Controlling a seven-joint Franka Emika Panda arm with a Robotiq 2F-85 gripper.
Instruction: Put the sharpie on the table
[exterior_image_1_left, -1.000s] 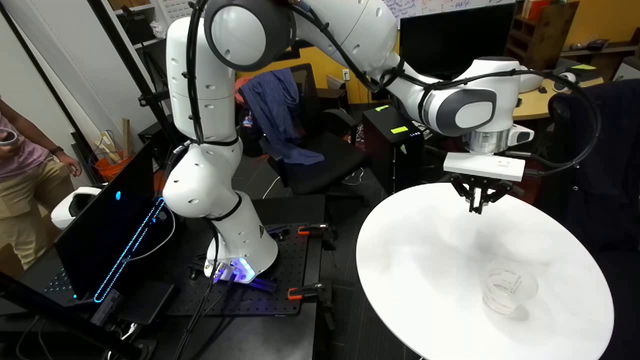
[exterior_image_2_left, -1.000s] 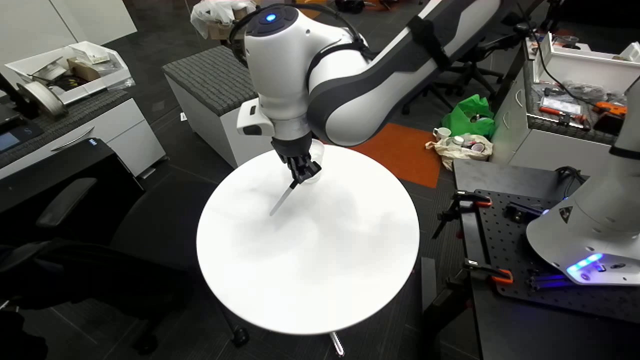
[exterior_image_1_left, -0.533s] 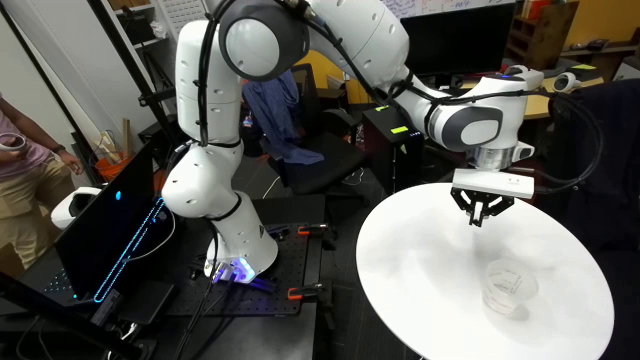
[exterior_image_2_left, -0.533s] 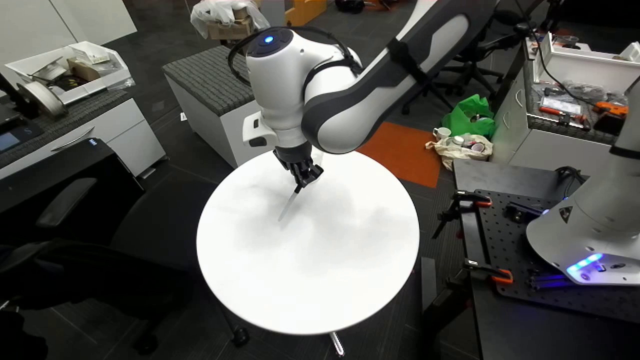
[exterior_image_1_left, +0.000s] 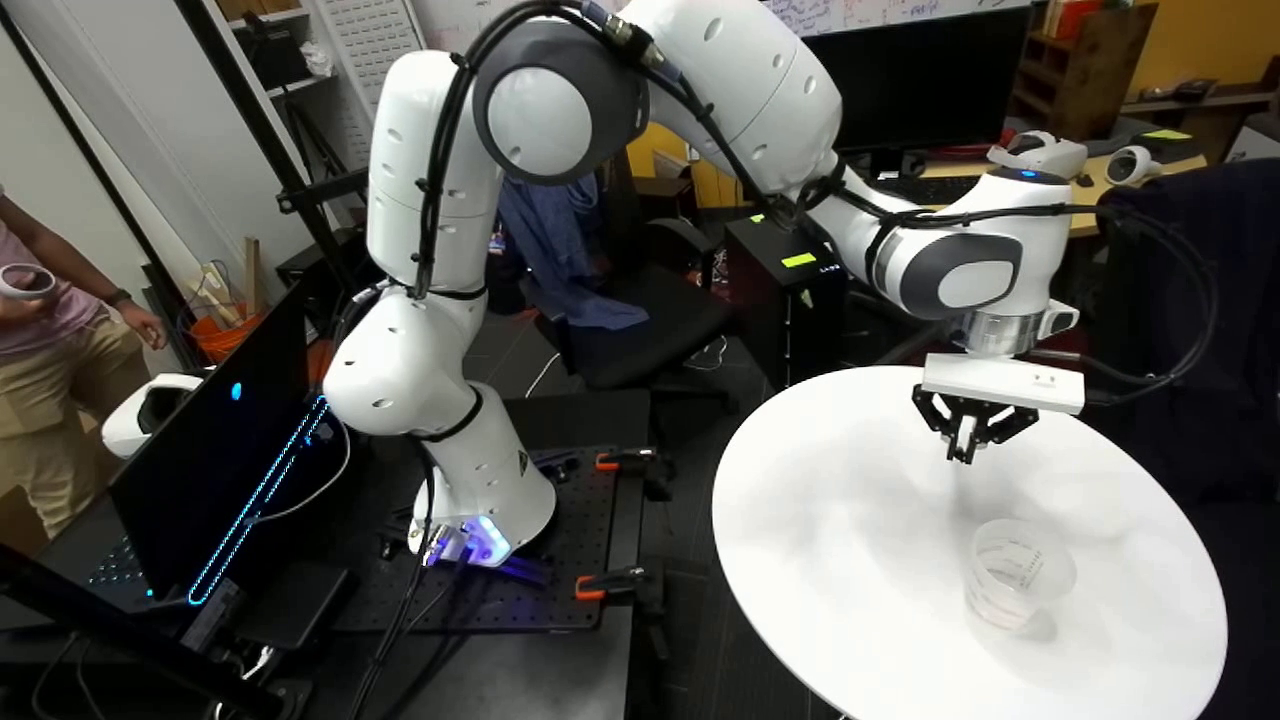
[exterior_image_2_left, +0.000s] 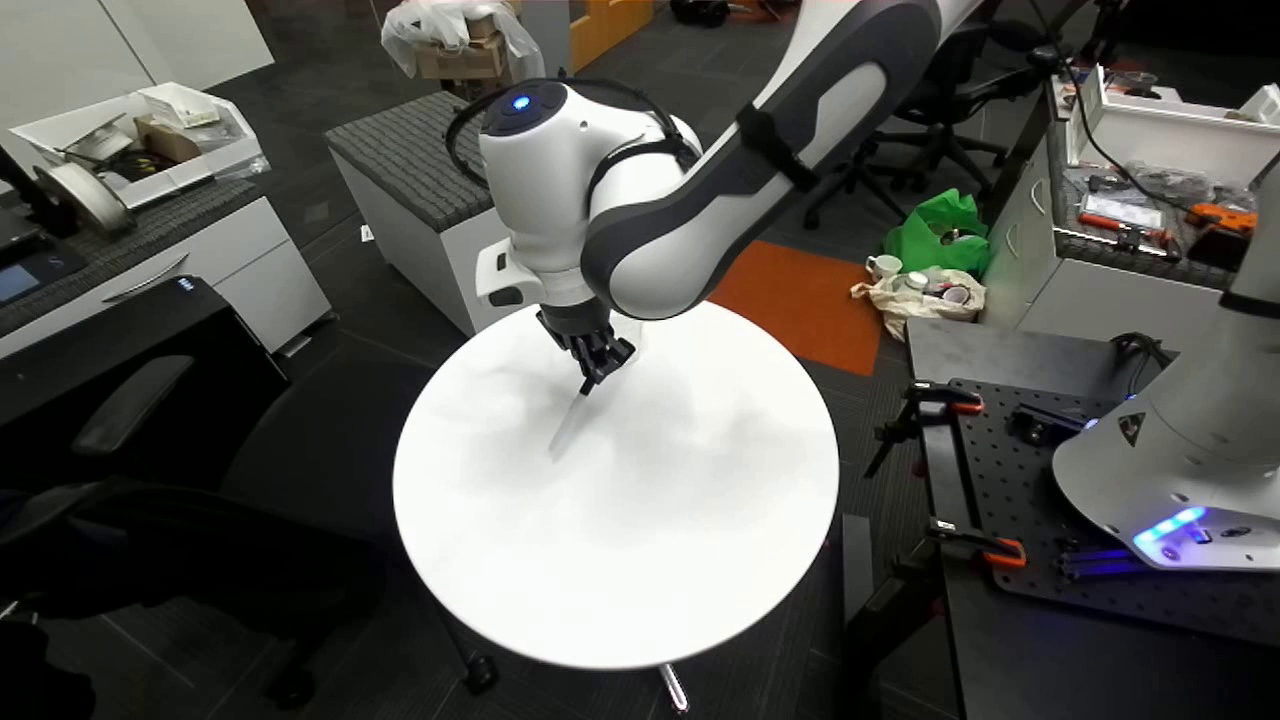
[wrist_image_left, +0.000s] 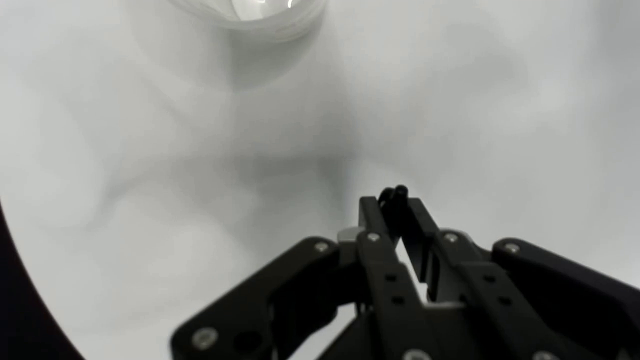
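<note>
My gripper (exterior_image_1_left: 960, 450) is above the far part of the white round table (exterior_image_1_left: 840, 570). It is shut on the sharpie (exterior_image_2_left: 568, 428). In an exterior view the sharpie slants down from the fingertips, dark at the gripper and pale grey along its length. I cannot tell whether its lower end touches the table. In the wrist view the gripper (wrist_image_left: 394, 212) has the dark end of the sharpie (wrist_image_left: 400, 193) between its fingertips, and most of the sharpie is hidden. The white table top (wrist_image_left: 150, 280) lies below.
A small clear cup (exterior_image_1_left: 1018, 575) stands on the table, near the gripper. It shows at the top of the wrist view (wrist_image_left: 280, 25). Office chairs (exterior_image_1_left: 640, 310) stand around the table. The robot's black base table (exterior_image_2_left: 1050, 640) is beside it.
The gripper has moved down toward the table, with the sharpie still held in it. The cup has not moved.
</note>
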